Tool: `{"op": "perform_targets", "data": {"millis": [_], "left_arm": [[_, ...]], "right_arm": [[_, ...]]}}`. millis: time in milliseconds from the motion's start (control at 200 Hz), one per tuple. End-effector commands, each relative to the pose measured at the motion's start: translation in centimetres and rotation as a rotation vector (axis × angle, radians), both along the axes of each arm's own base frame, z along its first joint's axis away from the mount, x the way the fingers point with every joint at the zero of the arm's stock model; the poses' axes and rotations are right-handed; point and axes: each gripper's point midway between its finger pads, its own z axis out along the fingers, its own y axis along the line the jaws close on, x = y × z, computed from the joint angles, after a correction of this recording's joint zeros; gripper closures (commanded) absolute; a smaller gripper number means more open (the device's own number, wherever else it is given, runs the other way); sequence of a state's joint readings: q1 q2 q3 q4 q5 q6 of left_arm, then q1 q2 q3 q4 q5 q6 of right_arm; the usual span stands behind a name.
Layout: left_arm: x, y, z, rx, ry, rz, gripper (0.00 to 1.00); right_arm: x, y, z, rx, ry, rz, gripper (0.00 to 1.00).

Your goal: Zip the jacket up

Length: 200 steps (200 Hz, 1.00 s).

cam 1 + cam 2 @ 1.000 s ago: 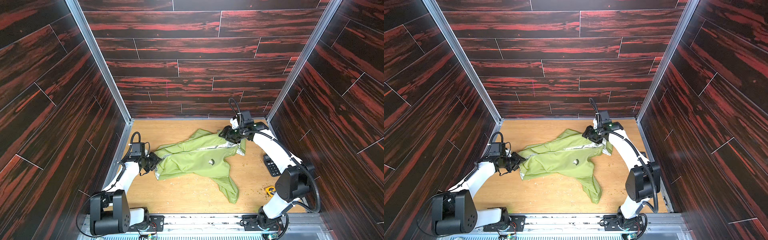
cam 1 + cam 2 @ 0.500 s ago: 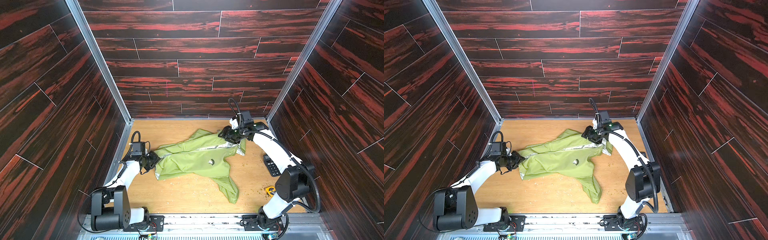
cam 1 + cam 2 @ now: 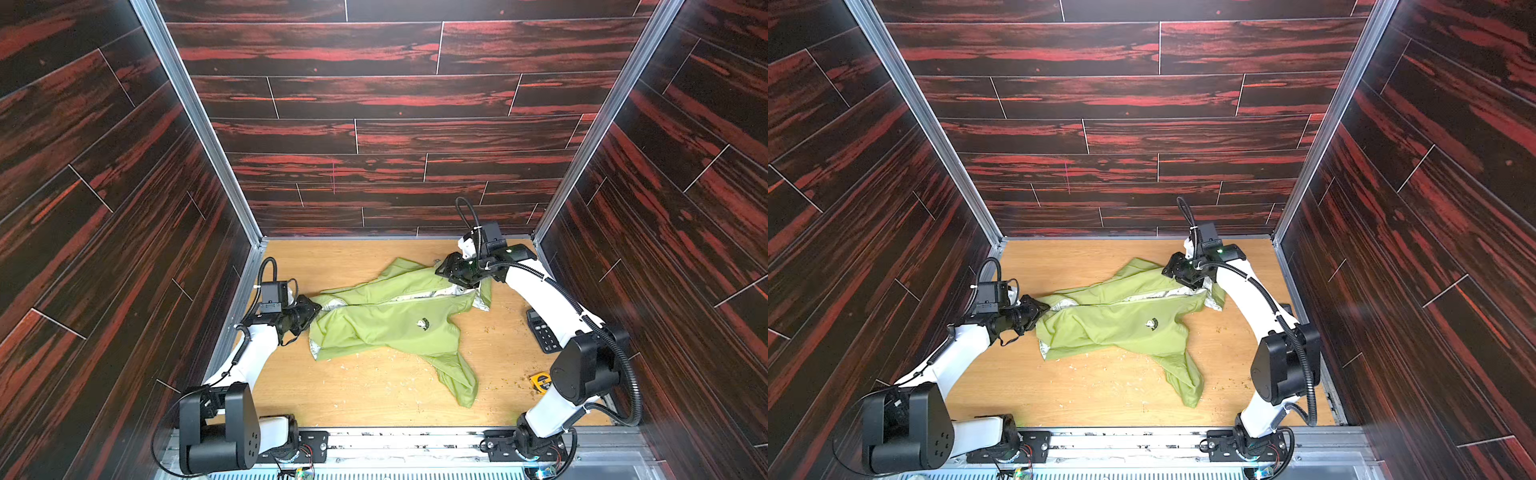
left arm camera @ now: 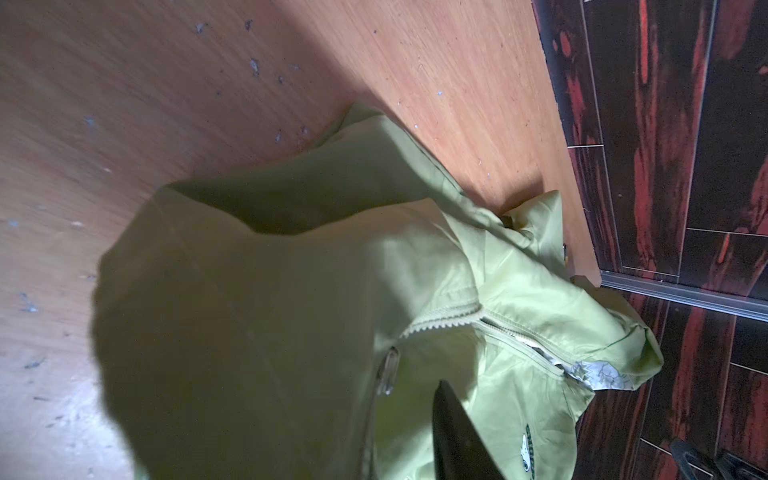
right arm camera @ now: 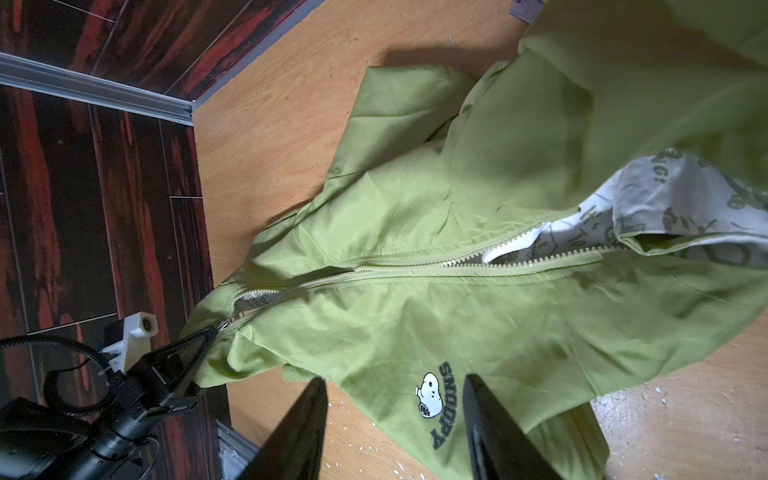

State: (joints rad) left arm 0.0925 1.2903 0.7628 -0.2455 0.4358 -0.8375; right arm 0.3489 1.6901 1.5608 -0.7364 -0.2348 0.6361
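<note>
Nearest my base, one sleeve (image 3: 459, 384) of the lime-green Snoopy jacket (image 3: 386, 328) trailed toward me across the wooden table (image 3: 374, 399), slack and out of the work. The jacket itself lay front-up in the middle of the table, turned sideways so that its zipper (image 5: 415, 262) ran from one of my arms to the other. I judged that suited a straight pull along the track. At the hem end my left pincer (image 3: 315, 308) met the cloth right at the foot of the zipper, beside the clear pull tab (image 4: 388, 370). One finger (image 4: 451, 432) lay over the fabric and its partner was hidden, so I could not tell whether it was clamped or merely resting around the cloth. Past the chest logo (image 5: 432, 395) the two rows of teeth lay apart, patterned white lining (image 5: 685, 208) showing between them, so by my reckoning the zipping had barely begun. Farther off, at the collar end, my right pincer (image 5: 395, 378) sat over the cloth with its fingers apart and nothing between them, probably placed to hold the top taut. The hood (image 3: 482, 293) bunched just beside it.
</note>
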Motion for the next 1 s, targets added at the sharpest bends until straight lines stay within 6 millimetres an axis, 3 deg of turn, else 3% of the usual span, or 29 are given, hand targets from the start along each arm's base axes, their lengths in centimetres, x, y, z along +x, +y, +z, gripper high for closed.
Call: {"op": "perform_targets", "data": {"millis": [0,275,361,486,716,997], "left_arm": [[-0.3,-0.1,1.0,-0.020,-0.040,0.003,0.68],[-0.3,-0.6,1.7,-0.056,-0.069,0.001,0.89],[0.0,-0.8,2.8,-0.075,-0.107,-0.003,0.97],[0.6,-2.0,5.0,-0.144,-0.187,-0.050,1.00],[1.5,-4.9,10.1,-0.337,-0.324,-0.192,1.00],[1.2,-7.4,15.0,-0.523,-0.379,-0.355,1.00]], "right_arm": [[-1.2,0.1,0.7,0.017,0.007,0.007,0.45],[-1.6,0.6,2.4,0.040,-0.020,0.021,0.45],[-1.8,1.2,3.3,0.067,-0.031,0.038,0.45],[-2.1,2.7,4.8,0.127,-0.044,0.076,0.46],[-4.1,8.3,8.3,0.367,-0.030,0.228,0.45],[-6.8,15.9,9.6,0.551,0.023,0.395,0.42]]}}
